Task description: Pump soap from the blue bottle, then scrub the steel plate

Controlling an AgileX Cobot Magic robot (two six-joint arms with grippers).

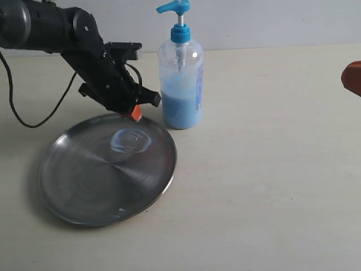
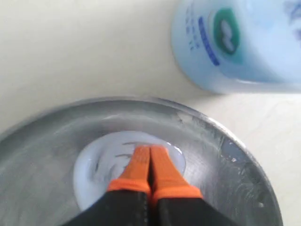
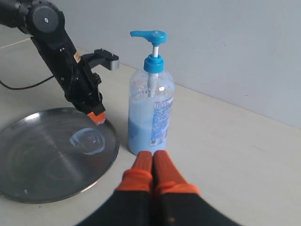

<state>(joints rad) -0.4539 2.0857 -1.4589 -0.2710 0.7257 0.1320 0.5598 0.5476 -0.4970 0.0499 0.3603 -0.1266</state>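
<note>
A wide, round, shallow steel plate [image 1: 84, 189] of brushed grey metal lies flat on a pale tabletop [image 1: 271, 192]. Just beside its far right rim stands the blue bottle [image 1: 180, 96]. It is tall and made of clear plastic, about half full of milky pale-blue liquid, and its bright blue pump head [image 1: 174, 7] is raised on its stem. A small pale-blue puddle of soap [image 1: 131, 140] sits on the plate, toward the rim nearest the bottle.

Your left gripper [image 1: 135, 112] reaches down over that rim. Its orange fingers [image 2: 138, 165] are pressed together with nothing between them, and their tips are over the puddle, not touching it. Your right gripper [image 3: 152, 155] faces the bottle from well apart, its fingers likewise closed and empty.

Expect the plate to be stiff, fairly light and slick where the soap lies. A sideways scrub will probably slide it across the tabletop, and the low rim is its only hold. The bottle looks steady with its liquid low, but it is tall, so press the pump head straight down.

Room is tightest between the left gripper, the plate rim and the bottle — wide strokes there risk knocking the bottle over. The tabletop lies open to the near side and the right. A black cable [image 1: 17, 110] trails left of the plate.
</note>
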